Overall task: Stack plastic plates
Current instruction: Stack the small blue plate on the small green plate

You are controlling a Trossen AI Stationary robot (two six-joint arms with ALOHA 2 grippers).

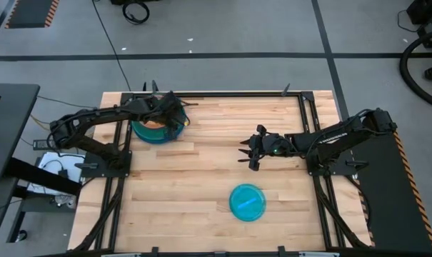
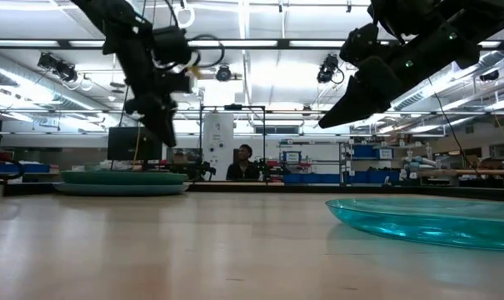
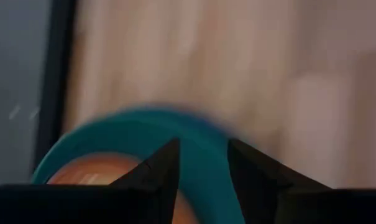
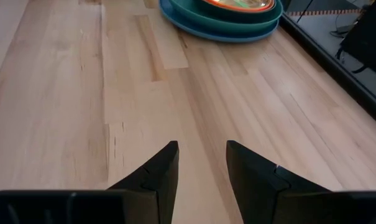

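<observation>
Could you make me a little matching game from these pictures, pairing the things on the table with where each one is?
Things:
1. stack of plates
2. light blue plate
3. left gripper
4. right gripper

Places:
A. alone on the near middle of the table
B. hovering over bare wood around the table's middle, empty
C. at the far left corner of the table
D. just above the stack's rim

Pairs: 1-C, 2-A, 3-D, 4-B
</observation>
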